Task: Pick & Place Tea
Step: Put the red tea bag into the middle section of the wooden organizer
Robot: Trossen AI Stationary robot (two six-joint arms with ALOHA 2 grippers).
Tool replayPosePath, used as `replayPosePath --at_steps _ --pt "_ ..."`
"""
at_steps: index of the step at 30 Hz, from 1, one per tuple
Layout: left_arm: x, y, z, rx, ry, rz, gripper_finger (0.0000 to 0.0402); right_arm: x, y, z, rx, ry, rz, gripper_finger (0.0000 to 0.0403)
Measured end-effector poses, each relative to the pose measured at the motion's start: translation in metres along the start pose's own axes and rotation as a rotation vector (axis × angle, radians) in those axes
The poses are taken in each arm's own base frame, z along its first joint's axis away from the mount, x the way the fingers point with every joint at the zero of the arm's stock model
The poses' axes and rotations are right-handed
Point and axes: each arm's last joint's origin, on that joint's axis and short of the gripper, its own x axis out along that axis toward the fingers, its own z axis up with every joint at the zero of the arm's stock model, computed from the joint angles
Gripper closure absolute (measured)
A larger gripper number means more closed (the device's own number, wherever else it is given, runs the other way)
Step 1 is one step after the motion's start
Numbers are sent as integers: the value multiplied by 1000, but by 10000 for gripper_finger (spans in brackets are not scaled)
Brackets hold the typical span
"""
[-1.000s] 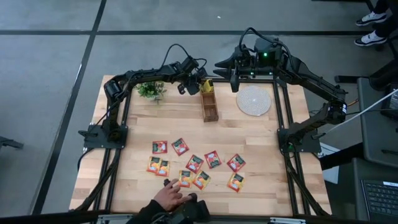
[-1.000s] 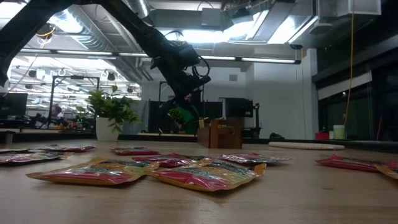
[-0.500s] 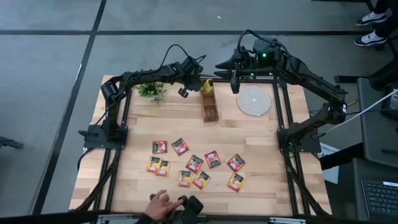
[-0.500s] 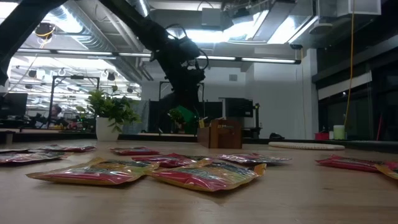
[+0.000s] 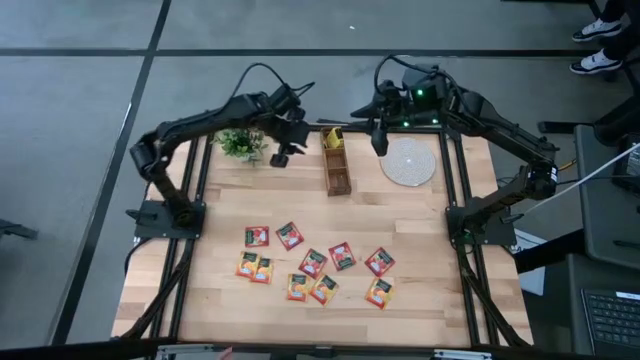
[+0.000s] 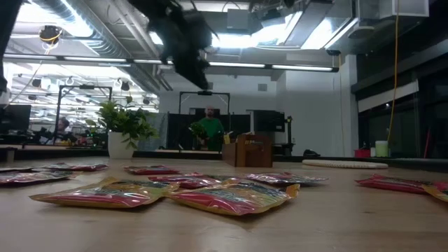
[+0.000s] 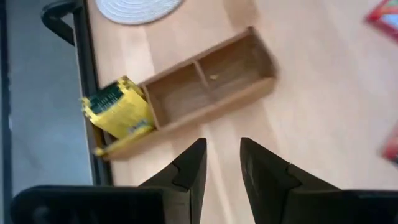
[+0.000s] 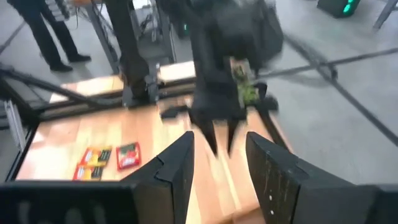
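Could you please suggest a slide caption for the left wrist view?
Left gripper, empty and slightly open, hovers beside the wooden divided box, yellow tea sachets filling one end compartment.

We see the table (image 5: 420, 230) in pale, light wood with fine plank lines. The tea sachets (image 5: 316, 263) are red, orange and yellow, each with a dark label in the middle. The wooden box (image 7: 205, 84) is brown, and the sachets (image 7: 118, 112) standing in its end compartment are yellow with a dark green striped edge. The round mat (image 5: 408, 161) is whitish with a woven pattern. The plant (image 5: 241, 144) is green. Both arms are black.
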Motion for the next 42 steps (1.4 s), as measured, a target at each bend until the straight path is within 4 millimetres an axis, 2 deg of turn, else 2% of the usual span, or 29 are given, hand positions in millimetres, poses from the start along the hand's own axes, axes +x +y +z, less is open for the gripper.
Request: replayPosePath --at_steps 5,9,14,21,28,37,42 --pt "-35 -29 7 -33 24 -52 309 4 13 -9 -20 93 43 256" --pt "-59 -49 12 -71 18 -70 309 16 29 -12 -41 126 96 256" --pt "-73 -74 10 -131 -83 -148 309 31 51 -20 -18 189 158 256" --pt "-79 -118 -1 -155 -101 -194 310 37 88 -32 81 309 236 256" --pt "-82 -155 2 -132 -194 -245 310 29 131 -43 181 390 244 256" --pt "-74 -180 20 -123 -273 -317 310 20 186 -67 319 522 165 256" --pt "-67 -189 35 -107 -335 -344 310 29 213 -92 411 655 65 256"
